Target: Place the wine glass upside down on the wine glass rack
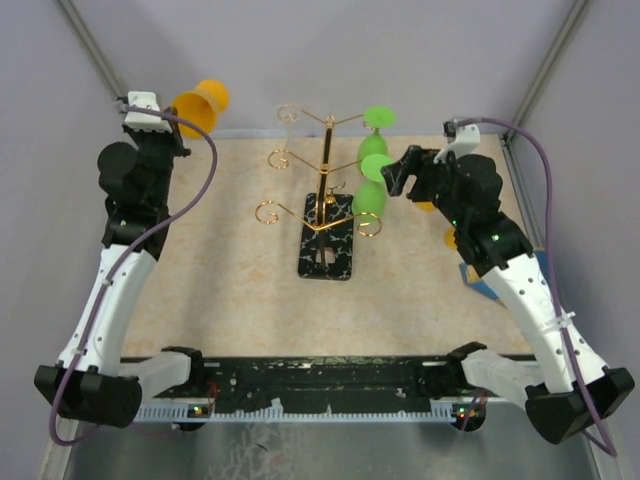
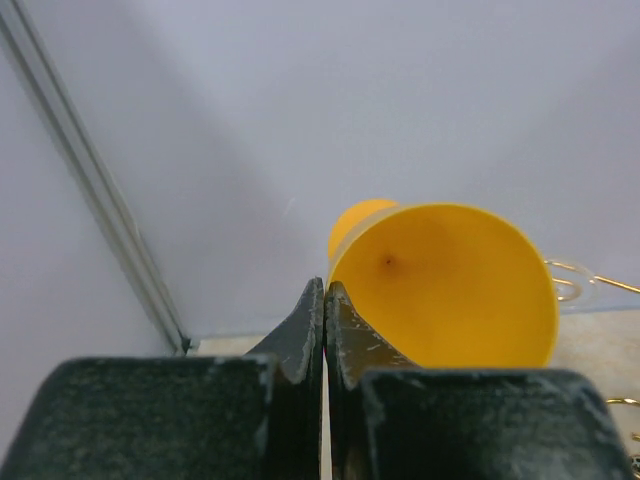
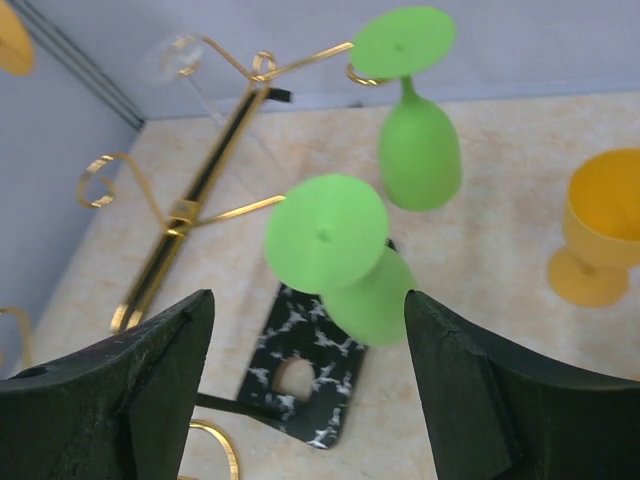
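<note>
**Two green glasses hung on the rack, a yellow glass held up in the air**

The gold wire rack (image 1: 326, 170) is set up straight in the middle of the table (image 1: 230, 290), on its black base with white lines (image 1: 327, 255). Two green glasses are hung upside down from its arms on the right side. The upper green glass (image 1: 378, 117) is hooked by its foot on a far arm. The lower green glass (image 1: 368, 198) is hung nearer, with its round foot on top and its bowl over the base. A clear glass (image 1: 289, 115) seems to be hung on the far left arm, but it is hard to make out.

The right gripper (image 1: 393, 172) is held just beside the lower green glass. In the right wrist view, its fingers are spread wide apart. The lower green glass is seen between them and is not touched by either one.

The held yellow glass (image 1: 203, 105) is kept up in the air at the far left corner, well apart from the rack. It is tipped on its side, with its open mouth turned to the left gripper (image 1: 180, 125). In the left wrist view, the fingers are squeezed almost together at the rim of the glass, so the glass is pinched there.

A second yellow glass (image 3: 603, 235) is stood upright on the table, to the right of the rack.
</note>
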`<state>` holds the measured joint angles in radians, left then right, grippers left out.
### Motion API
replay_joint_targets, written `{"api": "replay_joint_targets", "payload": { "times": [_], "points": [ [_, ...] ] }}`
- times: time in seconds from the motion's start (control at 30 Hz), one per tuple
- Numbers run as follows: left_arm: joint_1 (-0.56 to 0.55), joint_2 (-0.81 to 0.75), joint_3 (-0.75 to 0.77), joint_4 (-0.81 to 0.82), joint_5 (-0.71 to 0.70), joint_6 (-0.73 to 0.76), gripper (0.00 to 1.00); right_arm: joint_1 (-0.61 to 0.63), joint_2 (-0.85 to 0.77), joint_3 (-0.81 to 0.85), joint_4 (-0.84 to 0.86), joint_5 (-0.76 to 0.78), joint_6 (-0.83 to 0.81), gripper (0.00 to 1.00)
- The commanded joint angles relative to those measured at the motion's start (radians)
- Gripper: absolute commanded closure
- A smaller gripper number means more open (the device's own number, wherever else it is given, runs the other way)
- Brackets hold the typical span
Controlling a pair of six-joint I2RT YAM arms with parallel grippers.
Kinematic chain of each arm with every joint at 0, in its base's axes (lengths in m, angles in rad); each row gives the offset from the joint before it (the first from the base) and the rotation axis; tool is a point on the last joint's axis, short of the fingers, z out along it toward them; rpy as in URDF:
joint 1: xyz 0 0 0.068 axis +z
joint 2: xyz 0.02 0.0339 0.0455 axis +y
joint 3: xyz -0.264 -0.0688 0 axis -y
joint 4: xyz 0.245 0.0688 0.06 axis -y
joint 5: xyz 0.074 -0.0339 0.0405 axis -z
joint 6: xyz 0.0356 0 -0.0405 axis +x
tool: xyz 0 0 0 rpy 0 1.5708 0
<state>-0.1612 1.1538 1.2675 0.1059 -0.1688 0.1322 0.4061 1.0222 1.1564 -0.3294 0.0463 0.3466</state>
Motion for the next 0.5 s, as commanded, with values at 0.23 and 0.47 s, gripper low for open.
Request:
{"api": "replay_joint_targets", "payload": {
  "times": [0.23, 0.47],
  "points": [
    [-0.078, -0.126, -0.301, 0.742, 0.316, 0.080, 1.00, 0.009, 0.182, 0.247, 0.321, -0.328, 0.312, 0.24],
    [-0.276, -0.141, -0.392, 0.922, 0.222, 0.252, 1.00, 0.009, 0.270, 0.246, 0.545, -0.424, 0.515, 0.30]
  ]
}}
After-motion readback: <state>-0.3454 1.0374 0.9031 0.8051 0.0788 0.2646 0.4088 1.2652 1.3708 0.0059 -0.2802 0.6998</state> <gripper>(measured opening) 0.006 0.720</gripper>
